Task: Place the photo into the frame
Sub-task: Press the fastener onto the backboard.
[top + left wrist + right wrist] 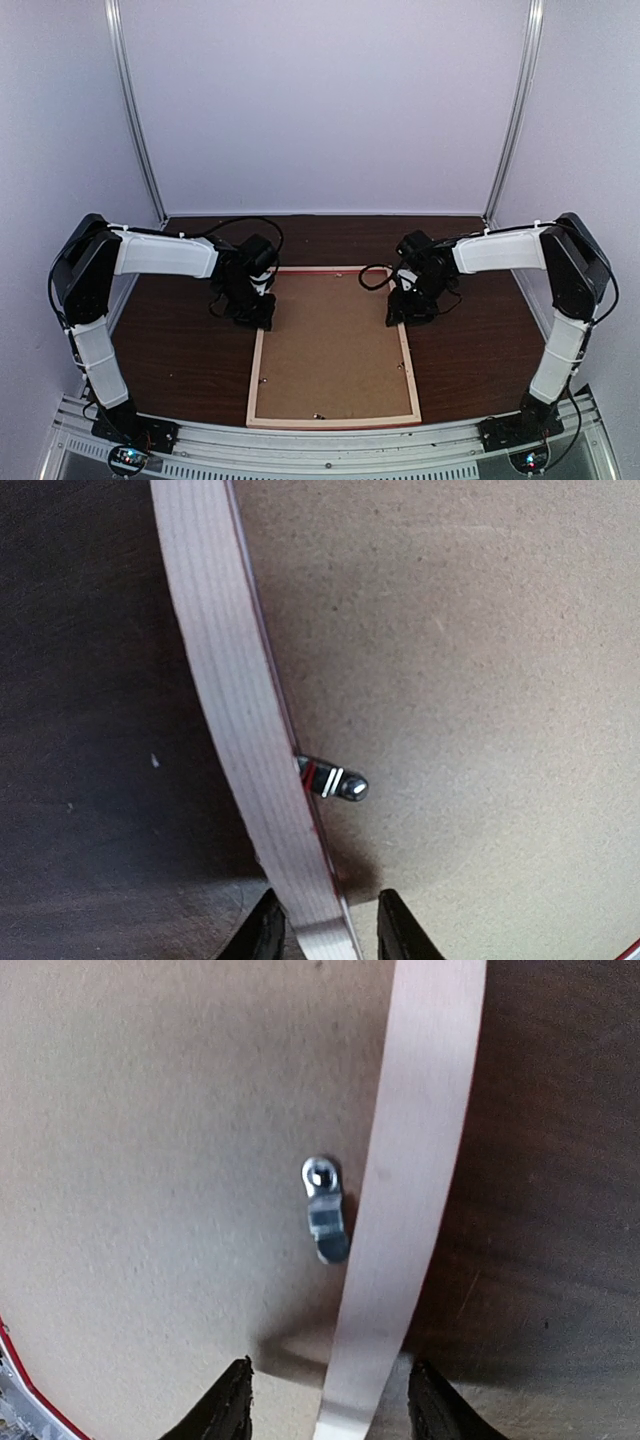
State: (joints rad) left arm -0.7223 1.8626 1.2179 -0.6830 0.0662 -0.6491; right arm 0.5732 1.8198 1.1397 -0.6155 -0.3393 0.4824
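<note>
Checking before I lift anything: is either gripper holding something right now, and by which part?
Nothing held. The left gripper and right gripper each straddle a side rail of the frame, jaws open, gaps showing.

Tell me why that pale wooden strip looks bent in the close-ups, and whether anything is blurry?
Left wrist: the lens bows the frame rail; shadow by the left gripper. Right wrist: milder bow, the metal clip slightly soft. Top external: rails straight, light even.

Brown backing board (pixel 330 340) lying flat; dark wood table (pixel 170 350) around; metal clip (pixel 325 1210) resting on board.
</note>
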